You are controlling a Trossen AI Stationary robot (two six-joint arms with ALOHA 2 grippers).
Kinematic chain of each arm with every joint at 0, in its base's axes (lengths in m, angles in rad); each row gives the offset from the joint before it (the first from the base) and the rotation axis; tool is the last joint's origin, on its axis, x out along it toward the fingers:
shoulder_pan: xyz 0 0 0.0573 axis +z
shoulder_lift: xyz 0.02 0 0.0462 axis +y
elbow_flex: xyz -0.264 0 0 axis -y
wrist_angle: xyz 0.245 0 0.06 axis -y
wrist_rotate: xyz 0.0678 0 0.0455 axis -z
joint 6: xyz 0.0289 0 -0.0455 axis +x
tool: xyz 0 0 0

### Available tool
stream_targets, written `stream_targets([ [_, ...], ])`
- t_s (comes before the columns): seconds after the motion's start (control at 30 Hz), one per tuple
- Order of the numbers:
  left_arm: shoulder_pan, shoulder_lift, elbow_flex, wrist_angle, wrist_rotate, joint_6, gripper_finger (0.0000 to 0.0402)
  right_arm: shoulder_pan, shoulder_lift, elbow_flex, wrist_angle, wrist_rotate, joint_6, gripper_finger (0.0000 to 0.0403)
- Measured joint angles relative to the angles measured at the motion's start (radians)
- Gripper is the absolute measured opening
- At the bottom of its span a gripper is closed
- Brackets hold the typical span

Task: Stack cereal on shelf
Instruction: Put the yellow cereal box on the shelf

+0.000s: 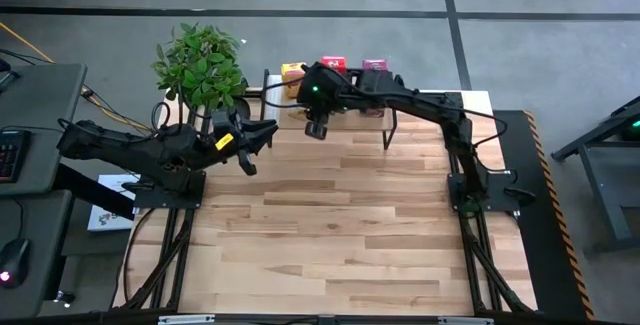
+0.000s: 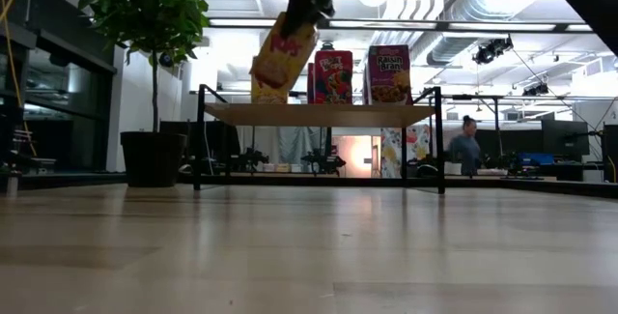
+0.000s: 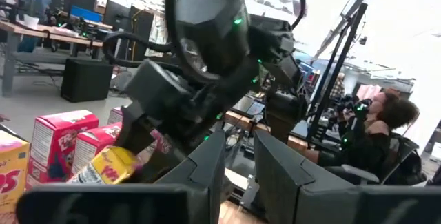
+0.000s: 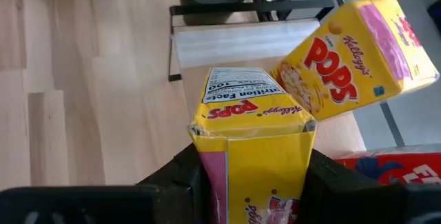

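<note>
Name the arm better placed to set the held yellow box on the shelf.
Right. The right gripper is shut on the yellow box, tilted just above the shelf. The left gripper waits beside the shelf, holding nothing.

Open-plan robotics lab or office, exposed ceiling ducts (image 2: 483, 5), desks with monitors (image 2: 565, 140), seated person (image 3: 386, 131), potted plant (image 1: 203, 65) at eleven o'clock of the table (image 1: 330, 225)

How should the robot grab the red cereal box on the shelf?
Probably by its top half, coming straight down from above. The red box stands upright on the shelf, with a yellow box and a purple box beside it, so fingers likely fit best on its front and back faces.
</note>
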Motion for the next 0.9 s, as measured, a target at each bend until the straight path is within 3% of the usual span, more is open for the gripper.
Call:
stream_targets([
  [0.53, 0.000, 0.000, 0.000, 0.000, 0.000, 0.077, 0.0070, -0.053, 0.006, -0.001, 0.013, -0.076, 0.063, 0.0128],
  [0.9, 0.000, 0.000, 0.000, 0.000, -0.003, 0.025, 0.0070, -0.065, 0.006, -0.002, 0.030, -0.102, 0.037, 0.0191],
])
